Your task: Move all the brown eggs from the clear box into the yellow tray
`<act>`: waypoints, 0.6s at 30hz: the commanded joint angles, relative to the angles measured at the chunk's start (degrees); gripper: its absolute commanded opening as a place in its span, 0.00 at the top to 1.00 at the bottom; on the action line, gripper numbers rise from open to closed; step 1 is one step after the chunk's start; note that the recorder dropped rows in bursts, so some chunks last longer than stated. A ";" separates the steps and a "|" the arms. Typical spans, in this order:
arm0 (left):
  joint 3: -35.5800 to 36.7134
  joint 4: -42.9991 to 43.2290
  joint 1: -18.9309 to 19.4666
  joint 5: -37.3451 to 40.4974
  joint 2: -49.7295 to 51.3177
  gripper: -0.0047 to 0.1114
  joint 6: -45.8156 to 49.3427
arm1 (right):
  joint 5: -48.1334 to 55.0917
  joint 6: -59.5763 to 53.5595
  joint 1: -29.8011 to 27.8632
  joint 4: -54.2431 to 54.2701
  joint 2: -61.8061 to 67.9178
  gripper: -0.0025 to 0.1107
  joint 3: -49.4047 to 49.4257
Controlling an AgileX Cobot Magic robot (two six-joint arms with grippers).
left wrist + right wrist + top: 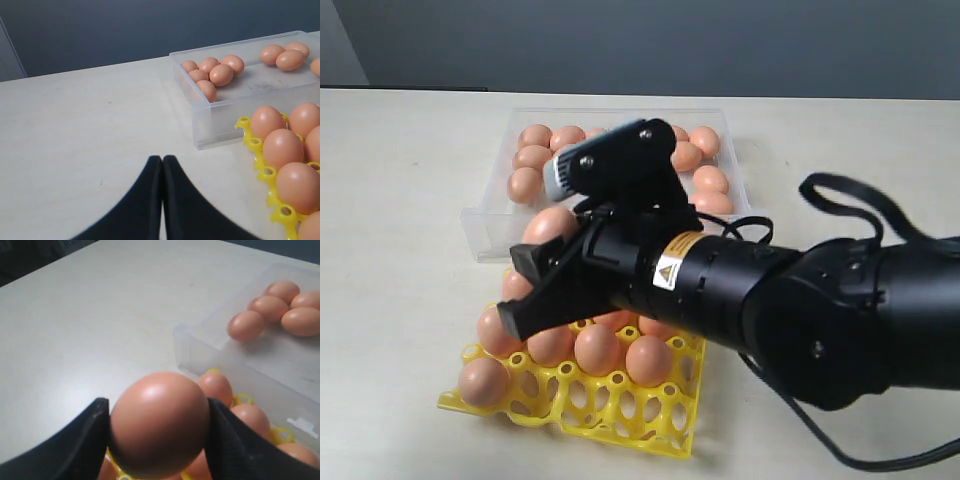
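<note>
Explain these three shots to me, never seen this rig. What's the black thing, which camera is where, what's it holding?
It's a robot with two arms, each ending in a two-fingered tool. The wide picture comes from a camera off the arms; the other two come from cameras on each wrist, looking past that arm's tool.

On the pale table sit a clear box with loose brown eggs in it and, right against it, a yellow tray already partly filled with eggs.

The big black arm in the wide picture is the right one. Its right tool holds one egg between its fingers, above the tray. The left tool is shut, empty, well above bare table beside the box and tray.
</note>
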 commanded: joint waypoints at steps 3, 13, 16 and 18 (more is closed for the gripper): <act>0.23 0.00 -0.27 -0.49 -0.28 0.96 -0.03 | -2.63 1.22 3.95 0.31 5.71 0.98 0.41; 0.23 0.00 -0.27 -0.49 -0.28 0.96 -0.03 | -2.09 2.28 7.98 2.65 10.60 0.98 0.41; 0.23 0.00 -0.27 -0.49 -0.28 0.96 -0.03 | -1.05 2.28 7.98 2.65 10.84 0.98 0.41; 0.23 0.00 -0.27 -0.49 -0.28 0.96 -0.03 | 0.01 2.28 7.98 2.65 10.84 0.98 0.41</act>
